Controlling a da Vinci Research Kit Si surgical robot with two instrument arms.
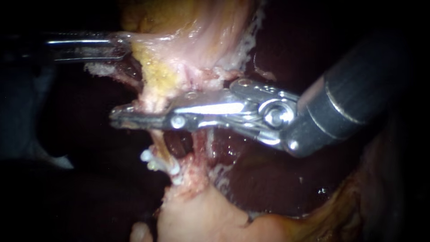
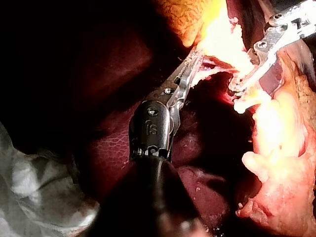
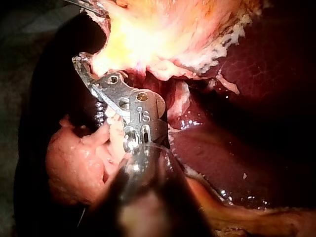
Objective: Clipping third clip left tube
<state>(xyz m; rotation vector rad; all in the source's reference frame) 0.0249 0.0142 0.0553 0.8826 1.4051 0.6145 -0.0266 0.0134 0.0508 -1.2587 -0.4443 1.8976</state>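
My right instrument reaches in from the right and lies crosswise over the left tube, its slim jaws shut on the tube from two sides. Just below the jaws, white clips sit on the same tube. A second, redder tube runs beside it, behind the jaws. At the upper left, my left instrument has its jaws shut on a flap of gallbladder tissue and holds it taut. The left wrist view shows the toothed jaws of my left instrument pinching that flap, with my right instrument across from it.
Dark red liver fills the right and lower background. A pale fatty mound lies under the tubes. In the right wrist view my right instrument stands beside a pink lump. Grey cloth lies beside my left shaft.
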